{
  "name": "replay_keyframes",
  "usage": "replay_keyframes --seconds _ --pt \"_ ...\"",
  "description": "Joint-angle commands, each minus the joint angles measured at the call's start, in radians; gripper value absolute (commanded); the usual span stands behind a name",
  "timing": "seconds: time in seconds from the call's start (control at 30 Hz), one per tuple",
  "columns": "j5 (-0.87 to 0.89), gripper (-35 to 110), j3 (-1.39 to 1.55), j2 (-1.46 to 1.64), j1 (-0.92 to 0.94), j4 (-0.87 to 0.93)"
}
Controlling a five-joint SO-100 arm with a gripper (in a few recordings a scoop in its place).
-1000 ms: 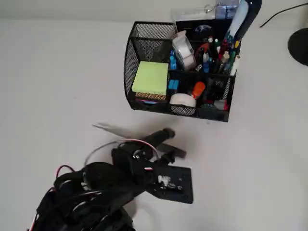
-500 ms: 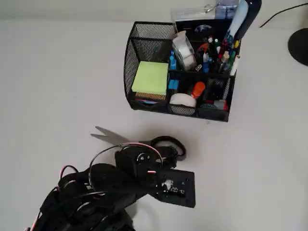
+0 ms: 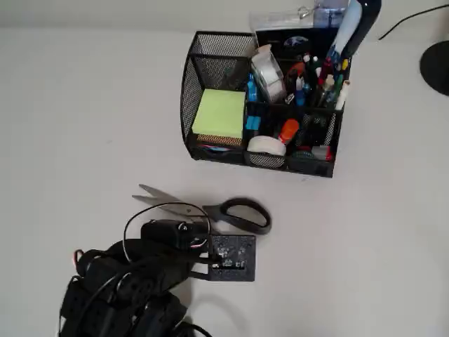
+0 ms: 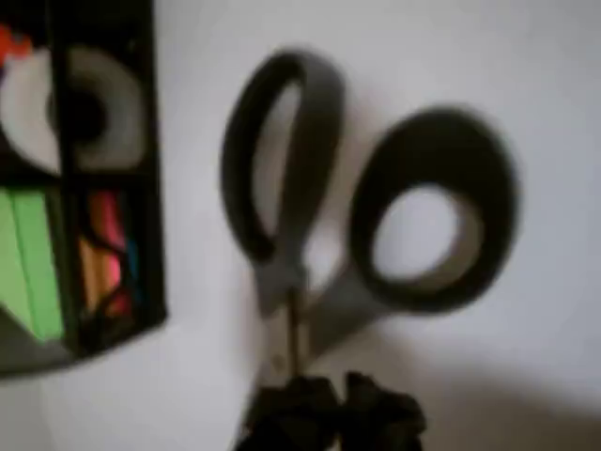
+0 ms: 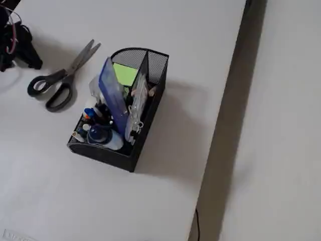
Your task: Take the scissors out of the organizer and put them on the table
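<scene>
— Where are the scissors (image 3: 210,208) now?

— Flat on the table (image 3: 84,105), out in the open. In the overhead view the silver blades point left and the two dark loop handles lie to the right. They are partly open.

— Are they near the black box?

— Near, but not touching. The organizer (image 3: 203,56) stands a bit farther up the table in that view, with bare table between the two. In the fixed view the scissors (image 5: 60,83) lie just to the left of the organizer (image 5: 155,63), on the side of its rounded end.

— What's inside the box?

— A yellow-green pad of sticky notes (image 3: 219,114), a roll of tape (image 3: 267,74), and a bunch of pens and markers (image 3: 319,81) standing up at the back.

— And the robot's claw?

— The gripper (image 4: 324,413) is just beside the blades, on the side away from the box. In the wrist view it is a dark, blurry shape at the bottom, with the handles lying free on the table above it. Nothing looks to be in it, but I can't tell if it's spread apart or pressed together — too blurry.
</scene>
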Motion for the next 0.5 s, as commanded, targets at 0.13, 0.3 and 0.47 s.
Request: replay_keyframes --seconds 0.13,0.3,0.47 --pt "0.041 0 0.049 -0.003 -0.077 0.005" --pt "0.043 0 0.049 -0.003 -0.072 0.009" --pt "0.038 0 0.049 -0.003 -0.08 0.009"
